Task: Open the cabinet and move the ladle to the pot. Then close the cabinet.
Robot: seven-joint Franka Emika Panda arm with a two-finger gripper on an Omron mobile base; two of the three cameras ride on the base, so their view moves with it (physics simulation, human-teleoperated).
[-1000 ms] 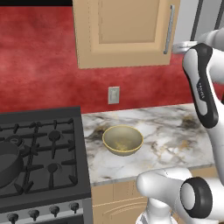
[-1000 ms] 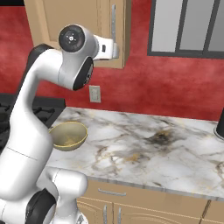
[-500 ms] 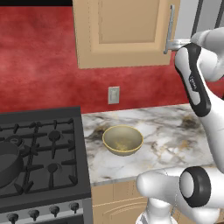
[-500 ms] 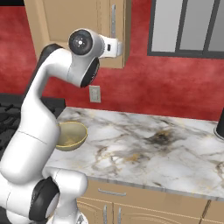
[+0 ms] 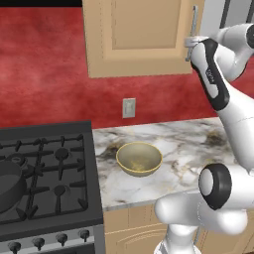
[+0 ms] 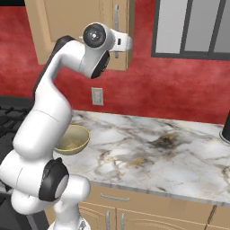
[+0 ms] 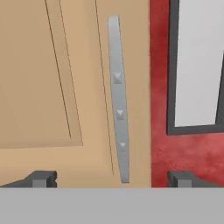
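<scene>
Figure: approach to the cabinet (image 5: 141, 37) handle (image 7: 119, 105). Over the last second you are watching the arm rising and swinging its hand in toward the door's right edge, so the gripper (image 7: 111, 178) is now sitting much nearer the long silver bar than it was; in the hand view the bar is running upright between the two dark fingertips (image 7: 41, 178), which are standing spread wide on either side of it and holding nothing. In the left base view the hand is meeting the lower part of the handle, though you cannot tell from either base view whether it is already touching. Take this as the reach-for-handle step nearing its end: the door is lying flush and shut, so opening, moving the ladle and closing are all remaining to be done. The ladle is presumably lying behind the closed door, where you are unable to check it. The pot (image 5: 9, 183), low and dark, is sitting on a burner at the left edge of the stove (image 5: 49, 168), cut off by the picture's border; as far as its visible part is showing, it is holding nothing. The yellowish bowl (image 5: 139, 158) is resting on the marble counter (image 6: 148, 148) near its stove-side edge, and it too is appearing empty. The next move is calling for closing squarely on the bar before pulling.
</scene>
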